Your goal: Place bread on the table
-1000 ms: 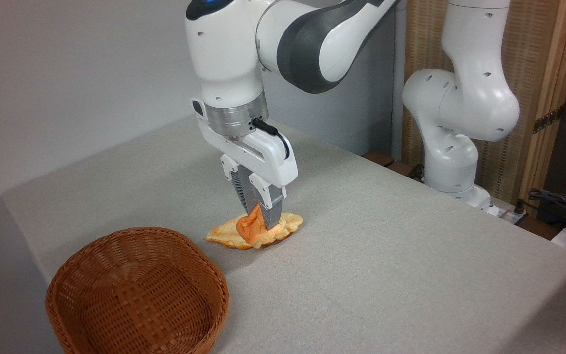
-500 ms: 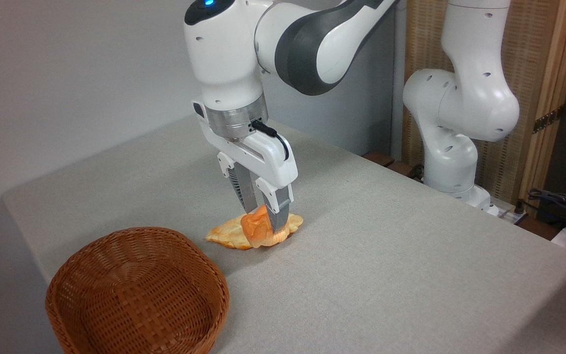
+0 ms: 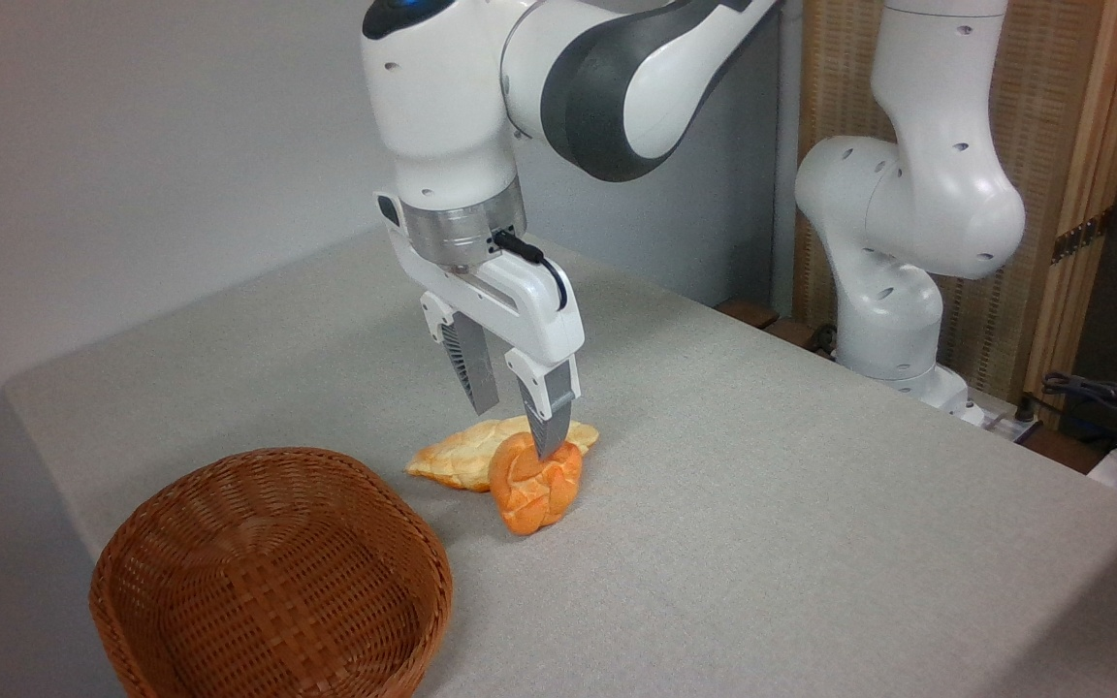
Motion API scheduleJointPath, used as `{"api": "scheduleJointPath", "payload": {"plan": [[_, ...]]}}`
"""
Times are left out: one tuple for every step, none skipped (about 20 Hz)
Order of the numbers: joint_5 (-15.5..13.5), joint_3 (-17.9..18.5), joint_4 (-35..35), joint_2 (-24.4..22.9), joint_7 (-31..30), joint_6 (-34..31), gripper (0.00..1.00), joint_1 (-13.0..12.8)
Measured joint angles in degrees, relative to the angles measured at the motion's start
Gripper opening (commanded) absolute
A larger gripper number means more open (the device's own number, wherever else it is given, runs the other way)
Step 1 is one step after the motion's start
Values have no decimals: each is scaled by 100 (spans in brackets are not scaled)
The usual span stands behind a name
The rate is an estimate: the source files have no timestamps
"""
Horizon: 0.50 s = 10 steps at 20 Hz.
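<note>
The bread [image 3: 535, 483], a small golden-orange knotted bun, rests on the grey cloth of the table [image 3: 762, 504], leaning against the front of a paler braided loaf [image 3: 466, 459]. My gripper [image 3: 516, 427] hangs just above it, open, with its fingers spread. The right fingertip [image 3: 549, 438] is at the bun's top edge; whether it touches is unclear. The left finger [image 3: 476, 373] stands free above the loaf. Nothing is held between them.
A brown wicker basket [image 3: 268, 572] with nothing in it stands at the front left, near the table's edge. The arm's white base [image 3: 893, 320] rises behind the table's far right edge, with cables [image 3: 1101, 402] at the far right.
The gripper opened. The bun dropped out of it, rolled forward off the loaf and now lies on the cloth in front of it.
</note>
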Motion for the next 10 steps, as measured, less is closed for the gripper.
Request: {"api": "scheduleJointPath", "payload": {"plan": [[0,1,24,-1,0,0,100,1],[0,3,44,-1,0,0,100,1],[0,3,57,-1,0,0,100,2],[0,3,63,-1,0,0,100,2],[0,3,72,-1,0,0,100,2],[0,3,92,-2,0,0,100,2],[0,3,126,-3,0,9,100,2],[0,3,176,-4,0,14,100,2],[0,3,229,-5,1,17,100,2],[0,3,272,-6,4,43,100,2]]}}
